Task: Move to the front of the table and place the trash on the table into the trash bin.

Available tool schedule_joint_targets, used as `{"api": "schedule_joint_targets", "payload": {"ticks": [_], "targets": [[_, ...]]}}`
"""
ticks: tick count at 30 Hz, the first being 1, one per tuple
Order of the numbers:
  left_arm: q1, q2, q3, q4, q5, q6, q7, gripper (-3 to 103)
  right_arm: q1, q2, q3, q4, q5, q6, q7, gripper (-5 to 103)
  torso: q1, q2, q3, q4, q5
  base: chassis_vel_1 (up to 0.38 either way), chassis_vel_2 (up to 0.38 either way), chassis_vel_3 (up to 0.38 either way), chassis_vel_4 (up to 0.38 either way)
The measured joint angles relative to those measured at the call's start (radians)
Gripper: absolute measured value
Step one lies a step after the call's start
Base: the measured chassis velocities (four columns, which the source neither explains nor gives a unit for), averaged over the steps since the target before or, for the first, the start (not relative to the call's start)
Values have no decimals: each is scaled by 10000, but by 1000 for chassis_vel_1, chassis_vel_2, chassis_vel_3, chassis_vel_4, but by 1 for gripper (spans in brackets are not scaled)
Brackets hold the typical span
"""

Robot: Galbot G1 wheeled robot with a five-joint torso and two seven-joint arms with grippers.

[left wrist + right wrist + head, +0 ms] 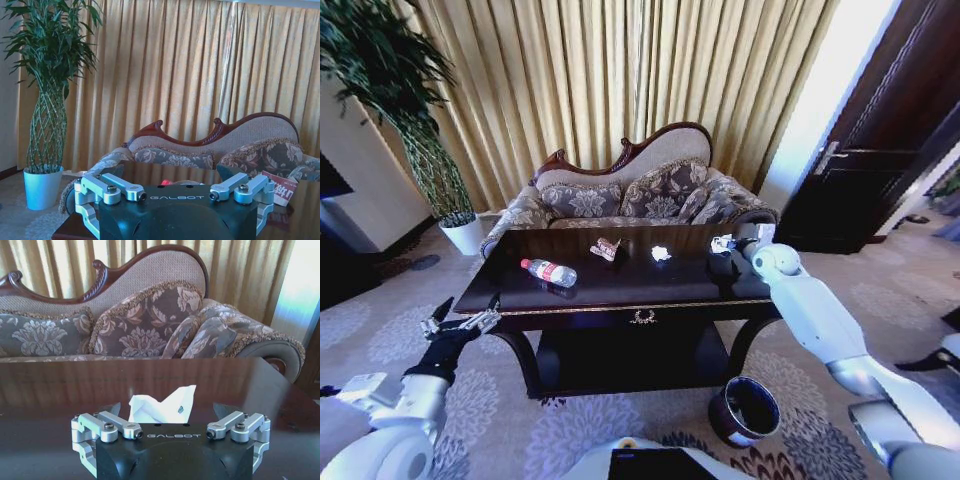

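Two tools work apart: the right tool (172, 412) sits on the tabletop (620, 285) near its right edge, spread open around a white paper scrap (161, 404) to pinch it, while the left tool (460, 322) waits open off the front left corner.

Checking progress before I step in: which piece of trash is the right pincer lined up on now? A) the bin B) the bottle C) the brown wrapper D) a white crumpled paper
D: the right wrist view shows the white crumpled paper between the open fingers of the right pincer.

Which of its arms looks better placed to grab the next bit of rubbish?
Probably the right. Its gripper is out over the table, open, facing white crumpled paper. The left gripper hangs off the table's front corner.
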Motion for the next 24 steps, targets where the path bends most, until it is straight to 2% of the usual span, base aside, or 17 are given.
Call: {"api": "schedule_joint_targets", "payload": {"ticks": [16,18,19,21,24], "targets": [[-48,-5,-11,0,-46,-2,0,100,246,91,-256,-617,-275,17,-407,101,-1,0,0,-1,0,0,0,0,0],[-48,11,-21,0,-69,-2,0,100,245,101,-253,-604,-276,31,-431,91,-1,0,0,-1,1,0,0,0,0],[-48,11,-21,0,-69,-2,0,100,245,101,-253,-604,-276,31,-431,91,-1,0,0,-1,1,0,0,0,0],[-44,9,-23,0,-77,-2,1,100,239,101,-259,-554,-273,58,-452,80,-1,0,0,-1,1,0,0,0,0],[-34,3,-28,0,-79,-3,2,100,234,97,-266,-534,-271,70,-456,75,0,0,0,-1,0,0,0,0,0]]}}
